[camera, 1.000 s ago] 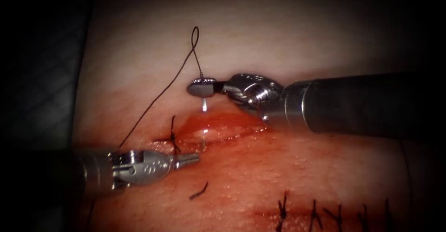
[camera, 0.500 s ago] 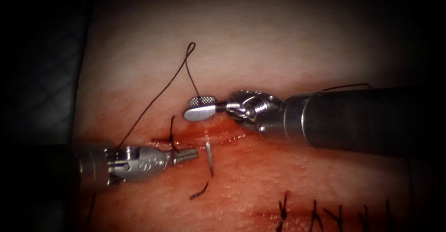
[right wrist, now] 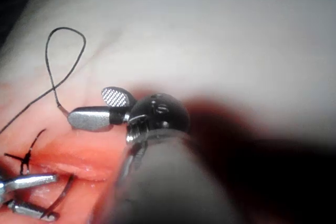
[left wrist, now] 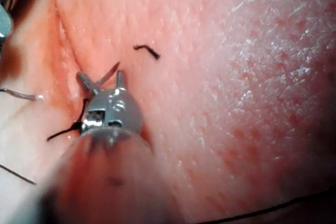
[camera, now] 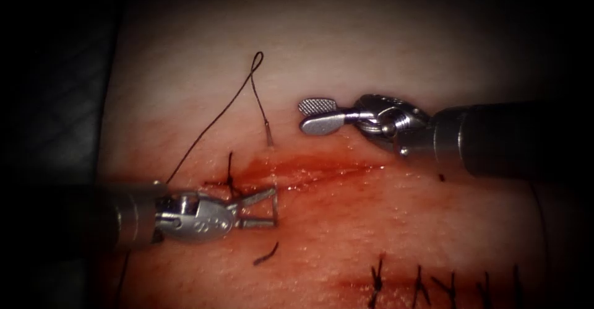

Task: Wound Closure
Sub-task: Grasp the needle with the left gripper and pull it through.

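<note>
The curved needle (camera: 276, 213) runs through the tissue (camera: 383, 55) under the cut (camera: 322, 168). Its tail (camera: 270, 138), with the dark thread (camera: 213, 120) attached, stands out on the far side, and its point end is out on the near side. My left tool (camera: 271, 207) comes in from the lower left, its jaws open astride that point end (left wrist: 107, 73), not closed on it. My right tool (camera: 317, 115) hovers over the far side, to the right of the tail, open and holding nothing (right wrist: 100, 107). The thread curls in a small loop (right wrist: 65, 51) above the tail.
A tied stitch (camera: 230, 179) crosses the cut's left end, just above the left tool. A short cut scrap of thread (camera: 266, 254) lies on the near side. Several finished stitches (camera: 433, 281) line another cut at the lower right. Red fluid (camera: 291, 163) wets the cut.
The right tool let go of the needle's tail, opened and drew back to the right. The needle's point came out on the near side. The left jaws opened around it.
</note>
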Tool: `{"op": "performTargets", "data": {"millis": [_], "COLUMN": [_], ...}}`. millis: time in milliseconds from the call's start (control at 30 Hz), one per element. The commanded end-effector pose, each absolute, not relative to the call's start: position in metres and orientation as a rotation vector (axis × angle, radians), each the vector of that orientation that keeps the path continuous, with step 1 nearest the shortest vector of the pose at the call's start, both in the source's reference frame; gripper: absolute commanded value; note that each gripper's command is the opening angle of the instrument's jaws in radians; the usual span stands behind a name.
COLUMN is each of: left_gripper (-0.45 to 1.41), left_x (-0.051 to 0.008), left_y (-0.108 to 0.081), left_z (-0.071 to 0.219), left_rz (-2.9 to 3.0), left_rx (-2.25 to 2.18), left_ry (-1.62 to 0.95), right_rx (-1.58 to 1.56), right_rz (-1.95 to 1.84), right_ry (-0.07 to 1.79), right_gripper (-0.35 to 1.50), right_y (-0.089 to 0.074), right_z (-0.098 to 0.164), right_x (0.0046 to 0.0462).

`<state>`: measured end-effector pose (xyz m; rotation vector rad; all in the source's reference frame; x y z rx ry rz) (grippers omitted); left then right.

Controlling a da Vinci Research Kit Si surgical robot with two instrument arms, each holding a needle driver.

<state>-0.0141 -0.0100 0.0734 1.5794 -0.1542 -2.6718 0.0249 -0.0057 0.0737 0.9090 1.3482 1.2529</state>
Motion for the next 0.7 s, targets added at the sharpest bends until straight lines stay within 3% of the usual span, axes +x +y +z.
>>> {"op": "performTargets", "data": {"millis": [33, 400, 700], "left_gripper": [0.34, 0.21, 0.14], "left_x": [-0.0150, -0.0155, -0.0147], "left_y": [-0.0101, -0.0090, -0.0087], "left_z": [0.0738, 0.0757, 0.0761], "left_rz": [-2.649, -2.623, -2.625], "left_rx": [1.582, 1.567, 1.551], "left_ry": [-0.164, -0.194, -0.201], "right_rx": [0.906, 0.901, 0.891], "right_rz": [1.250, 1.245, 1.241], "right_ry": [1.350, 1.353, 1.370], "right_gripper": [0.96, 0.81, 0.84], "right_y": [-0.0058, -0.0068, -0.0068], "right_z": [0.0745, 0.0744, 0.0743], "right_x": [0.0255, 0.0257, 0.0255]}}
